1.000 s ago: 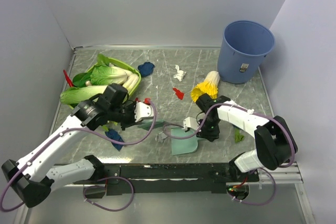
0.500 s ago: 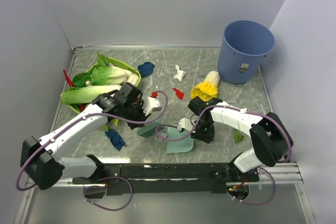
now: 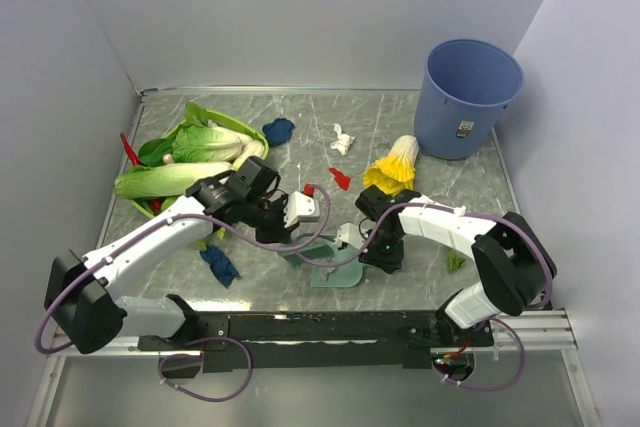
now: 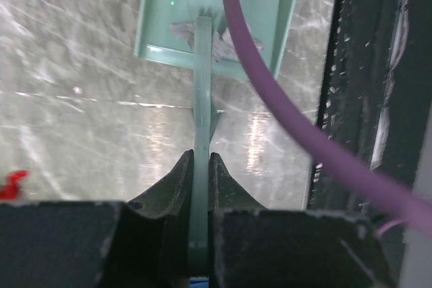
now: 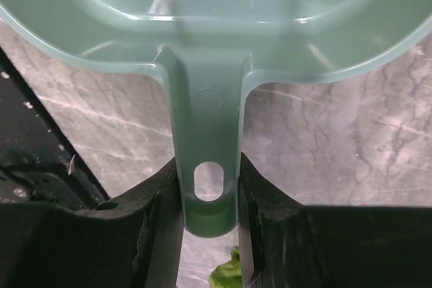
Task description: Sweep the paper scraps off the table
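Since the earlier frame, the left hand (image 3: 285,237), clenched on a teal plastic brush (image 3: 300,255), has swung toward 3 o'clock, meeting the teal plastic dustpan (image 3: 335,275) gripped by the right hand (image 3: 372,247). Crumpled paper scraps (image 3: 340,178) in dark blue, white and red lie at the dustpan's 12 o'clock on the grey-green marble worktop (image 3: 400,117), between leafy green vegetables (image 3: 195,157) and a yellow frilly vegetable (image 3: 393,169).

Desk (image 3: 310,112) far centre passable between leafy greens (image 3: 190,159) and blue bucket (image 3: 468,97); yellow frilly vegetable (image 3: 392,169) and dustpan (image 3: 338,273) obstruct centre-right.
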